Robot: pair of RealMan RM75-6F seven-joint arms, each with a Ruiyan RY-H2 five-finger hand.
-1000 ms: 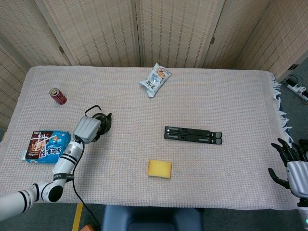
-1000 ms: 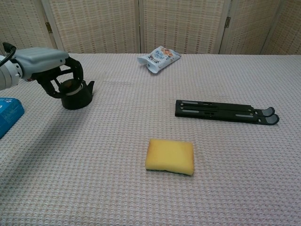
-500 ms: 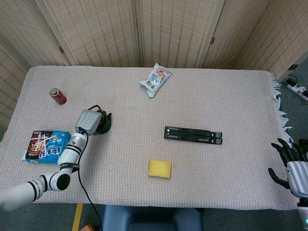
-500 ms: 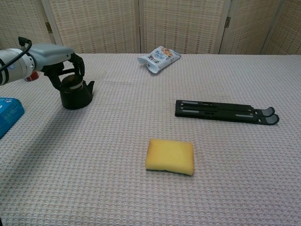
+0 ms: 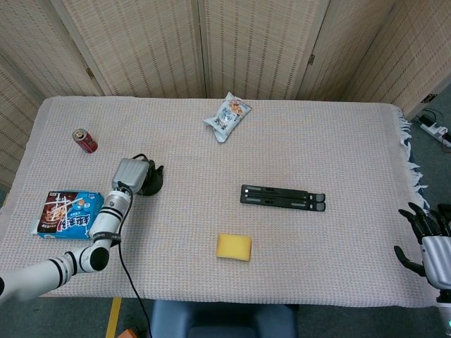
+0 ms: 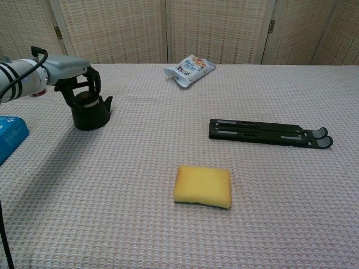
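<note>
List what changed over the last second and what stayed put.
The left robot hand moved forward and slightly to the robot's right, from around the front of the black teapot to over its top, fingers at the lid. The teapot stands where it did. The sponge, black stand, snack bag and right robot hand stayed put.

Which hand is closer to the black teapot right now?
Left. The left hand is right over the black teapot, fingers around its top. The right hand is off the table's far right edge, well away from it.

Left hand (image 5: 132,173) rests over black teapot (image 5: 151,181).
</note>
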